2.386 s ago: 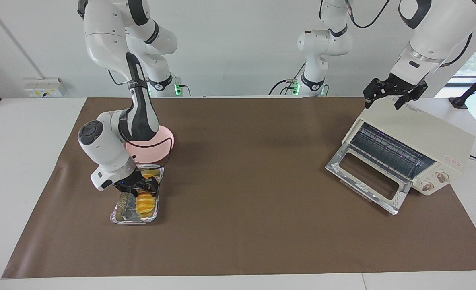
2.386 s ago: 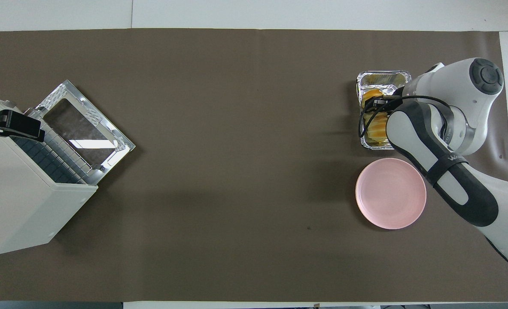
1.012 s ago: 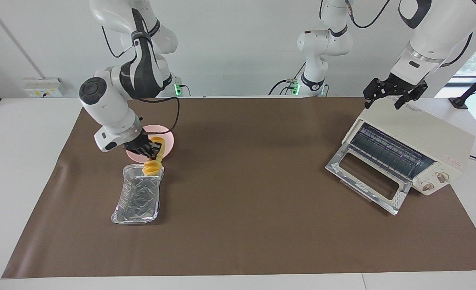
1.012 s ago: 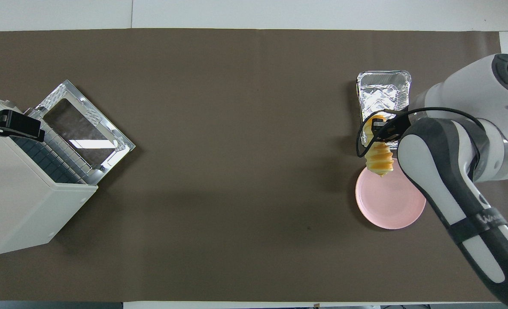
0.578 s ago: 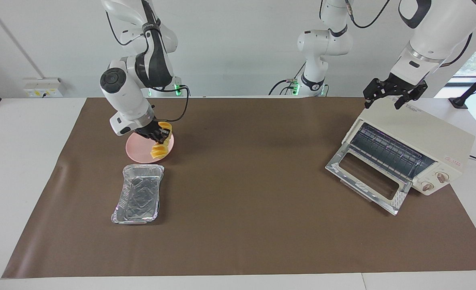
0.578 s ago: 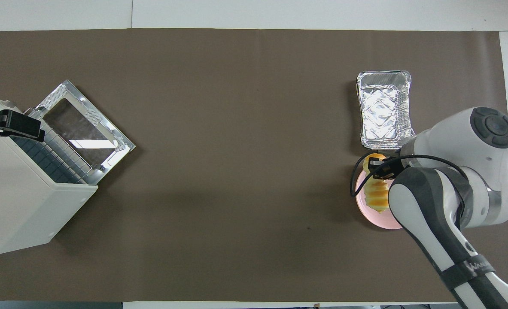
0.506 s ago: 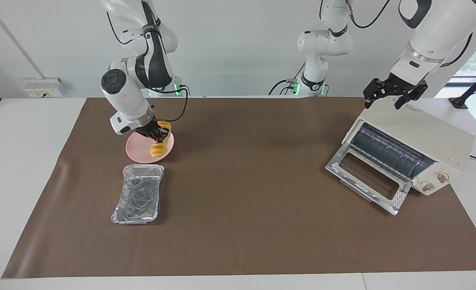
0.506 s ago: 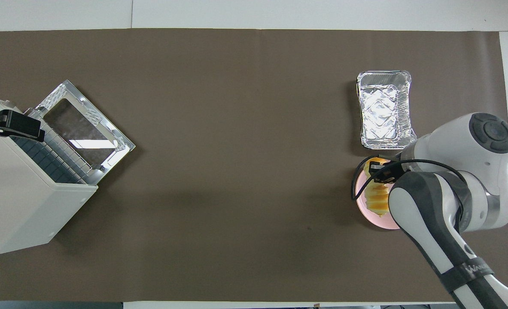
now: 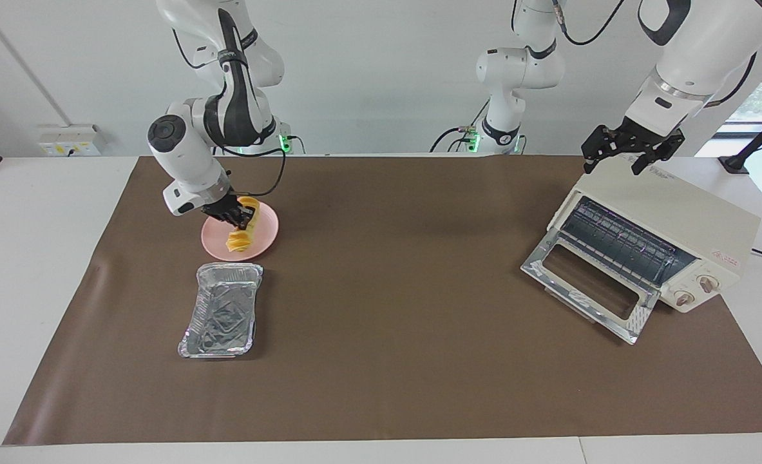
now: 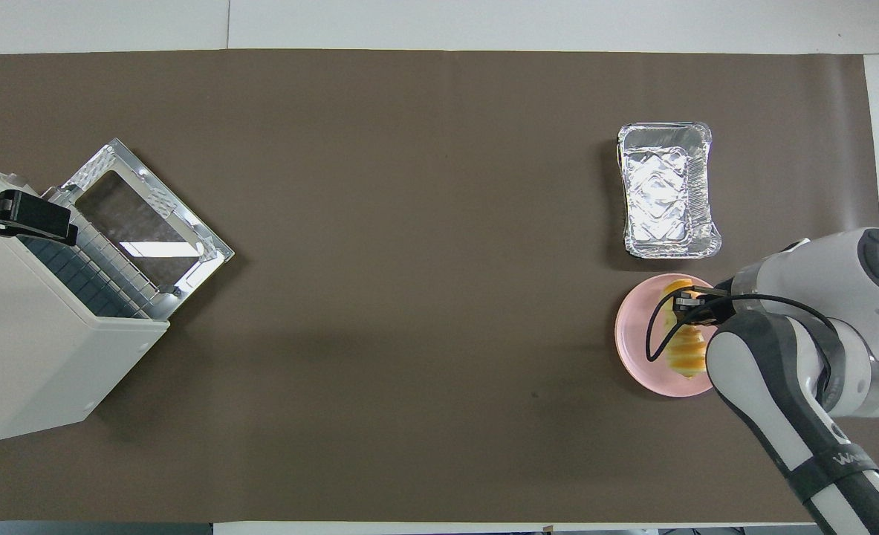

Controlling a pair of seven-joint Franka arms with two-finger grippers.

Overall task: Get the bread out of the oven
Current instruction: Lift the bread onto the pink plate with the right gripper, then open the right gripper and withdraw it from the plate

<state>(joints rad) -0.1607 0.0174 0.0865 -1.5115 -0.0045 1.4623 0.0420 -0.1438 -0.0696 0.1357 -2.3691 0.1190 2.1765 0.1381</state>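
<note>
Bread (image 9: 240, 237) is out of the oven (image 9: 664, 222) (door down), gripped by right hand (image 9: 234, 216) over the plate (image 9: 266, 240); release remains. Left hand (image 9: 632, 149), spread wide, waits over the oven.

No legible text or labels.

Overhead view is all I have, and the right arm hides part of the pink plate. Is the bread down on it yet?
Observer: The bread hangs tilted from the right gripper, its low end at the pink plate; I cannot tell whether they touch.
Operator: Anything left in the oven?
Observer: Inside the oven, the wire rack shows bare.
Operator: And the left gripper?
Observer: The left gripper waits open just above the oven's top.
</note>
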